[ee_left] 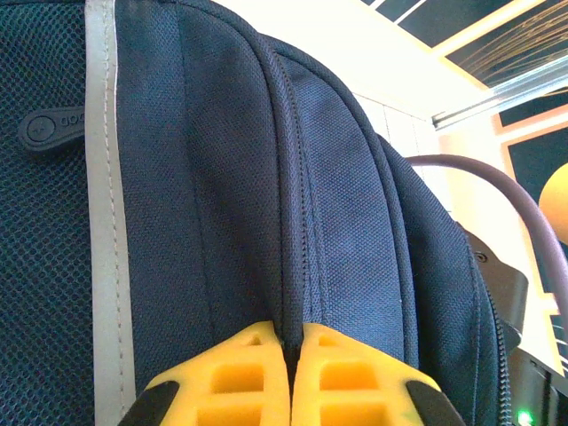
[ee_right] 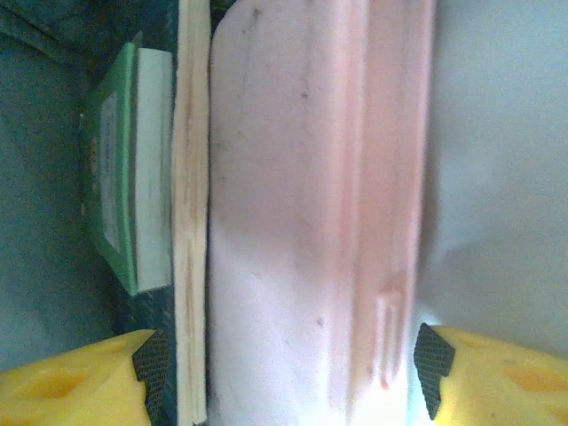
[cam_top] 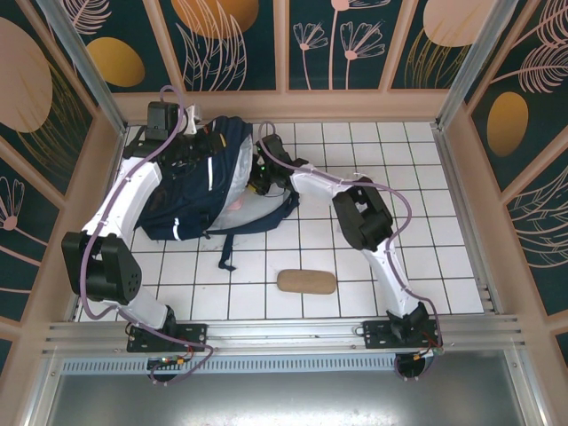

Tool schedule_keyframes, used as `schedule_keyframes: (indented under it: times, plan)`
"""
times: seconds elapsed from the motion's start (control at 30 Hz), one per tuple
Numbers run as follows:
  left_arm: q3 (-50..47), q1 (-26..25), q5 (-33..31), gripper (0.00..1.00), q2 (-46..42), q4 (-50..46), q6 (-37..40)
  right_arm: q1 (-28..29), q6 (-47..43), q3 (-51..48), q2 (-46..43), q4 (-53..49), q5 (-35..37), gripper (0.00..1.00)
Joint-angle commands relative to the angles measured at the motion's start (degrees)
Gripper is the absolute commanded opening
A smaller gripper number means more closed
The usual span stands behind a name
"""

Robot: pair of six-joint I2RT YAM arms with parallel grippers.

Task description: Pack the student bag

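Student bag [cam_top: 200, 191] lies flat toward 10 o'clock on the worktop [cam_top: 399, 177]. The left pincer [ee_left: 291, 342] is at its 12 o'clock end, closed tight on a raised fabric seam, likely to steady the bag and hold its mouth up. At the bag's 3 o'clock side the right pincer [ee_right: 288, 368] sits in the opening, spread wide astride a pale pink flat item [ee_right: 302, 222] beside a green book [ee_right: 115, 169], seemingly feeding it in; firm grip unclear. Tan pouch [cam_top: 306, 281] lies at 5 o'clock, not yet packed.
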Motion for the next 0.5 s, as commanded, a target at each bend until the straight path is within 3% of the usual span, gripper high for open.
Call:
schedule_keyframes:
  times: [0.0,0.23,0.47]
  plan:
    - [0.1,0.3,3.9,0.00,-3.6,8.2,-1.4,-0.7,-3.8,-3.8,-5.9,-8.4,3.9,0.77]
    - [-2.5,0.3,5.2,0.00,-3.7,11.2,-2.3,-0.9,-7.4,-13.4,-16.8,-10.5,8.8,0.73]
    - [-3.7,0.3,6.3,0.00,-3.5,12.1,-2.0,-3.6,-9.5,-30.6,-32.9,-11.2,15.6,0.60]
